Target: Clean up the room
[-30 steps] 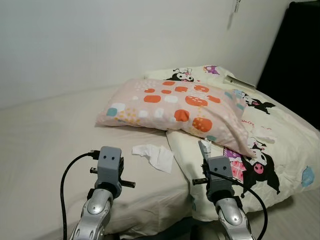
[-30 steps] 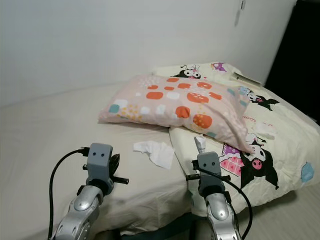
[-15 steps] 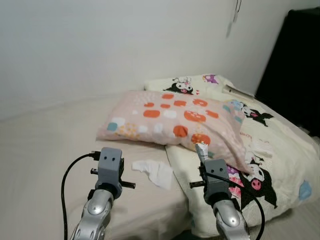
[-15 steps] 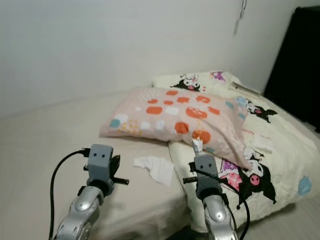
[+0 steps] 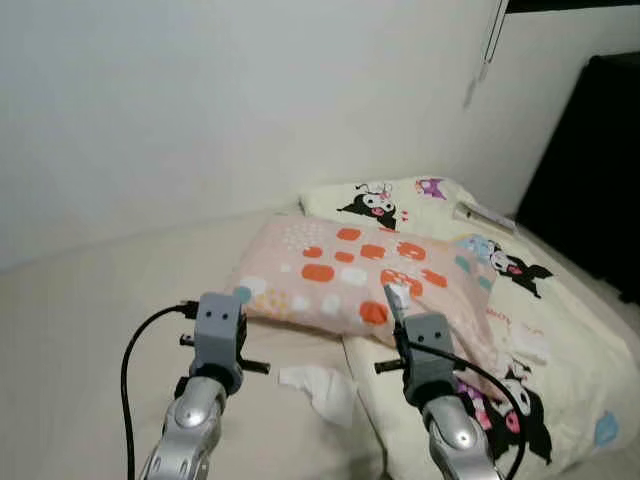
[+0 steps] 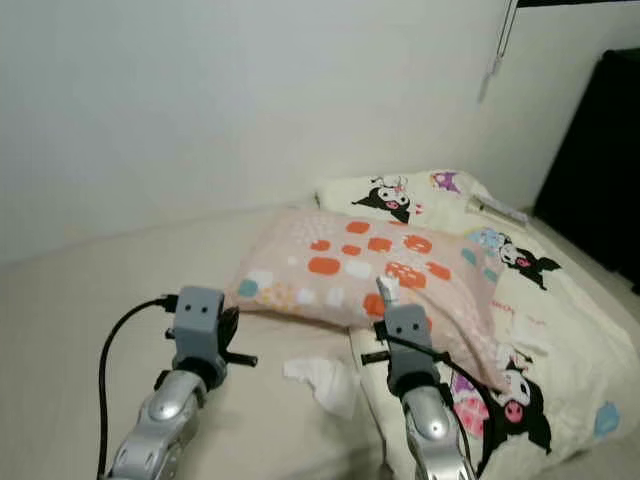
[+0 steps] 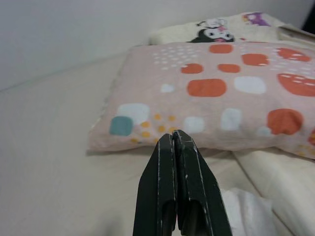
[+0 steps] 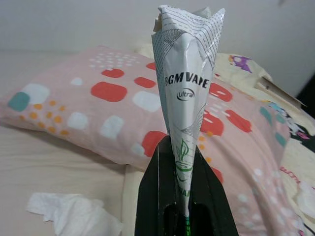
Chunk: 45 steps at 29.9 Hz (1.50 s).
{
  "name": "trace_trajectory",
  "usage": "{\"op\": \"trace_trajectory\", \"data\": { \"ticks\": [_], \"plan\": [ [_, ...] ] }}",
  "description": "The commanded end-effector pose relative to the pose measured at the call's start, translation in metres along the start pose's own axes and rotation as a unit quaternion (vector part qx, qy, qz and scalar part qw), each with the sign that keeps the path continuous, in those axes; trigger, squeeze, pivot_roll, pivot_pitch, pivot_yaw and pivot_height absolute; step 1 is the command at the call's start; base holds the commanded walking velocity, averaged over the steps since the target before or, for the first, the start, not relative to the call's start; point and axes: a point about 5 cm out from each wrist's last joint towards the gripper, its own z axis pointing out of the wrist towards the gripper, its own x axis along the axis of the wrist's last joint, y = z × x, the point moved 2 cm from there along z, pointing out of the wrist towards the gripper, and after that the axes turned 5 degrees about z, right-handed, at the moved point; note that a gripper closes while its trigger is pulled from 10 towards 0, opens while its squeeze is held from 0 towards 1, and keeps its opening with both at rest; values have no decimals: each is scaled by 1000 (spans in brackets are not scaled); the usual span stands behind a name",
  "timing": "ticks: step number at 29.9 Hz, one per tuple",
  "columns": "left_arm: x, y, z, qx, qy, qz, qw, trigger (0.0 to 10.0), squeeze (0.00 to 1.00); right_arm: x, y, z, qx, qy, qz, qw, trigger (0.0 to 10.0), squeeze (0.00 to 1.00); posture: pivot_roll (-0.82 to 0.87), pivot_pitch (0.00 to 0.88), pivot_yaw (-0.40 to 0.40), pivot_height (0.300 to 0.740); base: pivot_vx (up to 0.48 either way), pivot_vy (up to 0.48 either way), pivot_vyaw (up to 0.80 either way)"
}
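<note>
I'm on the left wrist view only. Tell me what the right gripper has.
Observer: The right gripper is shut on a crumpled silver wrapper, printed "BGM VAPE Ultra".
Operator: Give me what lies beyond my pillow.
Observer: Behind the pink pillow sits a cream quilt with cartoon prints, against the wall.
Operator: Report what's at the bed's far right.
Observer: A dark cabinet or curtain stands there; I cannot tell which.
Operator: Say where my gripper is.
Observer: The left gripper is shut, empty, above the bed, near the white tissue.

"BGM VAPE Ultra" on wrapper (image 8: 187, 93)
</note>
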Motion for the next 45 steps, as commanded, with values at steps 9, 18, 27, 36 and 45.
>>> {"op": "trace_trajectory", "data": {
  "ticks": [9,18,27,36,45],
  "plan": [
    [-7,-5,-2,14,-10,1,1000,10000,0,-15,-7,-3,13,-45,12,999,10000,0,0,59,-21,740,0,0,0],
    [-8,-7,-3,23,-9,-3,1000,10000,0,-23,-7,-4,7,-64,8,998,10000,0,3,60,-26,740,0,0,0],
    [-9,-6,-3,24,-10,-1,1000,10000,0,-24,-17,-4,37,-64,19,997,10000,0,4,60,-28,740,0,0,0],
    [-9,-4,-2,17,-11,4,1000,10000,0,-26,-21,-3,42,-66,34,996,10000,0,7,59,-16,740,0,0,-330],
    [-8,-4,-1,15,-11,6,1000,10000,0,-26,-23,-4,42,-66,34,996,10000,0,11,62,-14,740,0,0,-800]
  ]
}}
